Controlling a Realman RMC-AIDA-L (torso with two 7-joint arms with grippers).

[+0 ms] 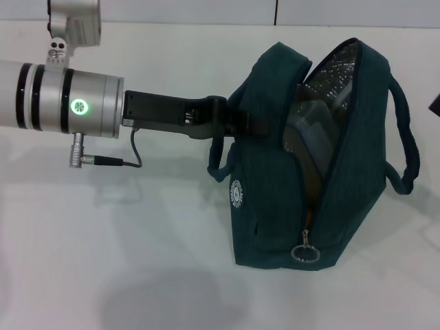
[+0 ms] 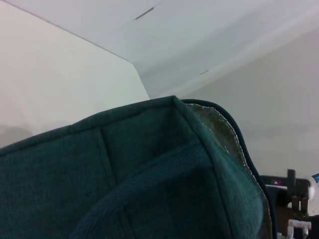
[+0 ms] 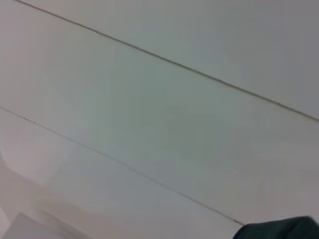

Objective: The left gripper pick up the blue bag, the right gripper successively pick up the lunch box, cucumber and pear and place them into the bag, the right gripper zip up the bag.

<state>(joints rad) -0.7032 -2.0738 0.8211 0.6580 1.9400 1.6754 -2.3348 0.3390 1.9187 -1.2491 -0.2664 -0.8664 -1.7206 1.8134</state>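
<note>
The blue bag [image 1: 295, 185] stands on the white table, right of centre, its top unzipped and the silver lining [image 1: 337, 75] showing. My left gripper [image 1: 232, 118] reaches in from the left and is shut on the bag's near loop handle. Through the opening I make out a pale, clear box shape, the lunch box [image 1: 307, 120], inside the bag. The metal ring pull [image 1: 306, 254] hangs at the low front end of the zipper. In the left wrist view the bag's fabric [image 2: 124, 179] fills the lower half. The cucumber and the pear are out of view. My right gripper shows at the lower right edge of the left wrist view.
The second loop handle [image 1: 407, 148] sticks out on the bag's right side. A dark sliver [image 1: 434, 103] shows at the right edge; what it is I cannot tell. White table [image 1: 103, 261] spreads to the left and in front. A teal corner [image 3: 284, 230] appears in the right wrist view.
</note>
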